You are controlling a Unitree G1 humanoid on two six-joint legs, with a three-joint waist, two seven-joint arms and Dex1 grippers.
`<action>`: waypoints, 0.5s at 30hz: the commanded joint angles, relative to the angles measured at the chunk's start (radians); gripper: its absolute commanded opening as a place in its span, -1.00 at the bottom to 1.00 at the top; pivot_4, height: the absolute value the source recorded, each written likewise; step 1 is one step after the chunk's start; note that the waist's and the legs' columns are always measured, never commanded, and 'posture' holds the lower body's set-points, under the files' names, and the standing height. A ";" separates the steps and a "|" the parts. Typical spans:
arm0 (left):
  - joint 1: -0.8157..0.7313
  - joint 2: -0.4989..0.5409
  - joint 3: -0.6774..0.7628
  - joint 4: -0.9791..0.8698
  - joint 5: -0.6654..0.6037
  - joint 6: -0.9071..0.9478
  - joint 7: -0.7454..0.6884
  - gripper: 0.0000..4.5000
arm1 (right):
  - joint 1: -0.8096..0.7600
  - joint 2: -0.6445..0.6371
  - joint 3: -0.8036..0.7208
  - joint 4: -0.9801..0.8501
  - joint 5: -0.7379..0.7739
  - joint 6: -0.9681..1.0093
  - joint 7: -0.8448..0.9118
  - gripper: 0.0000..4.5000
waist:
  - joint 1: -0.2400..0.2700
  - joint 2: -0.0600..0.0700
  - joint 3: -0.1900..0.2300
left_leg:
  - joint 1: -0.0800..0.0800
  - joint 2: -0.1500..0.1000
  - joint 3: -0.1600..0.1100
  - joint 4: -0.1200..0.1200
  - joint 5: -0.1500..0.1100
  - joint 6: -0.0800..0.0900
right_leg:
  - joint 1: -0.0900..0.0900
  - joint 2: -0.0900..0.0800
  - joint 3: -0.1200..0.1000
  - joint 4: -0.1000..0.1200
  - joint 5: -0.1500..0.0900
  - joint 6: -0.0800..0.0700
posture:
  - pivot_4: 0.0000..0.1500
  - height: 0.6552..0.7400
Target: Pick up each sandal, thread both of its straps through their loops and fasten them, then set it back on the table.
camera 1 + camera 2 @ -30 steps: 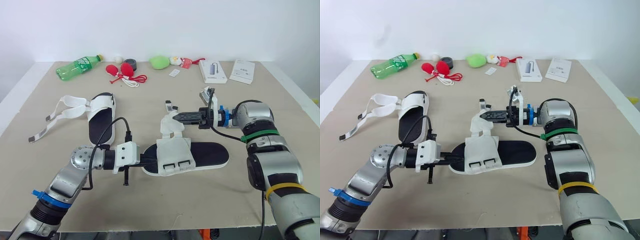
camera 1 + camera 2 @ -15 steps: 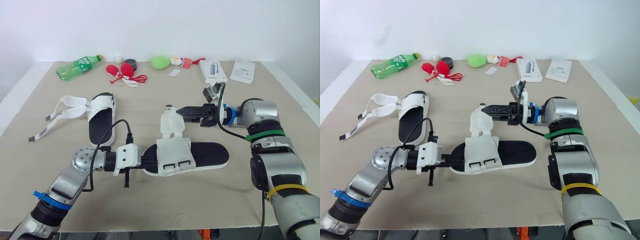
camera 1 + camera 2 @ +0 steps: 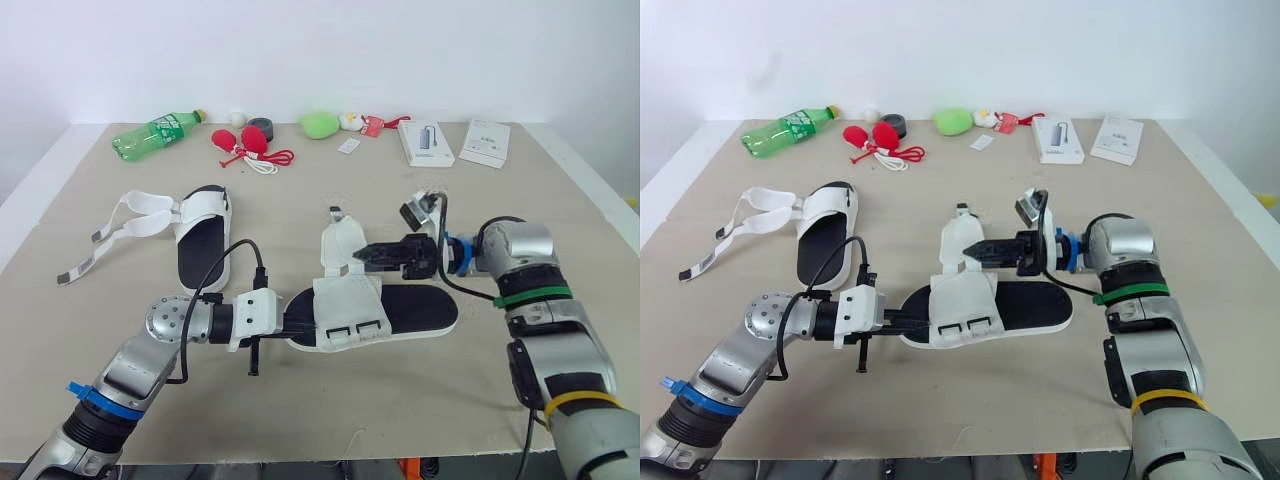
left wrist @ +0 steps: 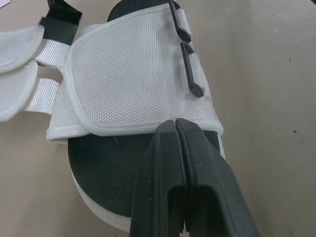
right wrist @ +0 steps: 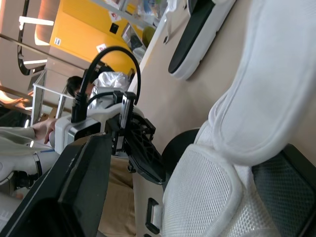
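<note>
- Beige table (image 3: 400, 400) meets a white wall; its far edge carries a row of clutter: a green bottle (image 3: 158, 133), red bulbs with a cord (image 3: 250, 142), a green lump (image 3: 318, 124) and two white boxes (image 3: 425, 142), all well apart from the arms.
- Bare tabletop lies open between the near sandal (image 3: 415, 308) and the table's front edge, and to the robot's right of it.
- That sandal lies flat mid-table, black sole up; its white upper (image 3: 345, 300) carries two black loops (image 4: 190, 74), both empty.
- Its two padded straps (image 3: 342, 245) stand loose, folded up and back from the upper toward the far side.
- Second sandal (image 3: 205, 235) rests to the robot's left, straps (image 3: 130, 215) trailing unfastened toward the table's left edge.
- Left gripper (image 4: 176, 124) is clenched with no gap between its fingers, tips on the sole at the rim of the upper; whether they pinch any fabric is hard to tell.
- Left forearm stretches low along the table, pointing right at the sandal's toe end.
- Right gripper (image 3: 366, 257) is released, fingers spread either side of a strap pad; contact with it cannot be judged.
- Right arm reaches across from the right, held level just above the sole, with a black cable looping over the wrist.
</note>
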 commanded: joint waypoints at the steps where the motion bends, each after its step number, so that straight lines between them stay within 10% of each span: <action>1: -0.004 -0.005 0.000 -0.022 -0.004 -0.010 0.001 -0.98 | -0.016 -0.021 -0.007 -0.043 0.039 0.021 0.009 1.00 | 0.000 0.000 0.000 | 0.000 0.000 0.000 0.000 0.000 0.000 | 0.000 0.000 0.000 0.000 0.000 0.000 | 1.00 1.00; 15: -0.002 -0.010 -0.008 -0.021 -0.001 -0.014 0.000 -0.98 | -0.058 -0.055 0.003 -0.014 0.098 0.080 0.045 1.00 | 0.000 0.000 0.000 | 0.000 0.000 0.000 0.000 0.000 0.000 | 0.000 0.000 0.000 0.000 0.000 0.000 | 1.00 1.00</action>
